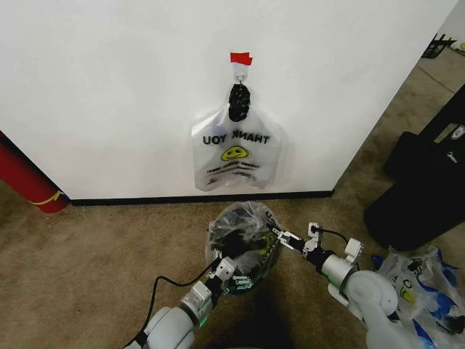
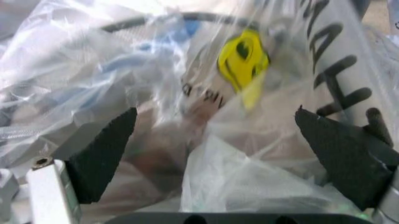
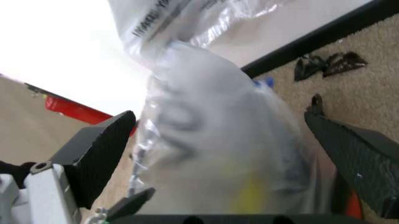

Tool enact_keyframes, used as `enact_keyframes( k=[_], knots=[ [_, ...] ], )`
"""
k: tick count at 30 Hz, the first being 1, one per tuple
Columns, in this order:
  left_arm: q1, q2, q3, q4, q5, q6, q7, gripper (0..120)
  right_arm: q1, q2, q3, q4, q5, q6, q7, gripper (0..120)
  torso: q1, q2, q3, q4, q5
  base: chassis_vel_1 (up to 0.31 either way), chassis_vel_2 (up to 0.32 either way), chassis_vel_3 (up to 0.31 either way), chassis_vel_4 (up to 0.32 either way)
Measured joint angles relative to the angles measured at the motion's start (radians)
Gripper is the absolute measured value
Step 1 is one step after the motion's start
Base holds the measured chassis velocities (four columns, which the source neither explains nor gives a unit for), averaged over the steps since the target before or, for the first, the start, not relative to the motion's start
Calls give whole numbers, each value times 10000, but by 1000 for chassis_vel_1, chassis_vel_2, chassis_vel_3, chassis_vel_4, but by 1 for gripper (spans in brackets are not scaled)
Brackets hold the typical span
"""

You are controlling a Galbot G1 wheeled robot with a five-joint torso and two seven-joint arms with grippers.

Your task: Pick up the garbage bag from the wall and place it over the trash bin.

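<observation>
A: Brown carpet (image 1: 94, 247), white wall (image 1: 109, 87). We see crinkly see-through garbage bag (image 1: 243, 218) draped over round mesh trash bin (image 1: 251, 273).

B: Left gripper (image 1: 227, 270) and right gripper (image 1: 278, 237) both spread wide at its rim, clasping nothing.

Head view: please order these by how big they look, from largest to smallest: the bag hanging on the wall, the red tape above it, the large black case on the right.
1. Black case
2. Hanging bag, though the case stands nearer the camera
3. Red tape
</observation>
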Motion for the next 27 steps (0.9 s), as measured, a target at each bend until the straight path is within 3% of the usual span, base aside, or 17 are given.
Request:
enact_keyframes(
  k=[10,13,16,17,20,23,24,26,27],
  knots=[
    [83,-64,-172,-368,-99,-127,14,100,-163,7,52,345,-64,144,-44,100,0,0,0,0,-1,0,0,0,0],
    [222,119,-550,-1536,-691,-22,22,100,-167,-19,0,610,-832,940,-129,100,0,-2,0,-1,0,0,0,0,0],
    [249,213,-1191,-2669,-1514,103,-51,100,-232,-47,-179,1074,-1902,2749,-263,100,0,-2,0,1,0,0,0,0,0],
    [249,213,-1191,-2669,-1514,103,-51,100,-232,-47,-179,1074,-1902,2749,-263,100,0,-2,0,1,0,0,0,0,0],
    [54,16,-1678,-3137,-2390,100,-518,100,-177,5,-227,1294,-3246,4902,-450,100,0,-2,0,0,0,0,0,0,0],
    [-172,-286,-2095,-3132,-3066,-204,-1203,100,-163,98,-98,1495,-4225,6363,-332,100,0,-2,0,2,0,0,0,0,0],
    [-385,-561,-2612,-2754,-3403,-1061,-1514,100,-314,197,116,1677,-5142,7390,-61,100,0,-2,0,0,-1,0,0,0,0],
    [-418,-606,-2746,-2668,-3421,-1203,-1533,100,-381,215,157,1724,-5326,7600,22,100,0,-2,0,-1,-2,0,0,0,0],
    [-472,-686,-3083,-2500,-3453,-1478,-1528,100,-607,256,244,1850,-5662,8208,267,100,0,-2,1,-2,-2,0,0,0,0]
  ],
)
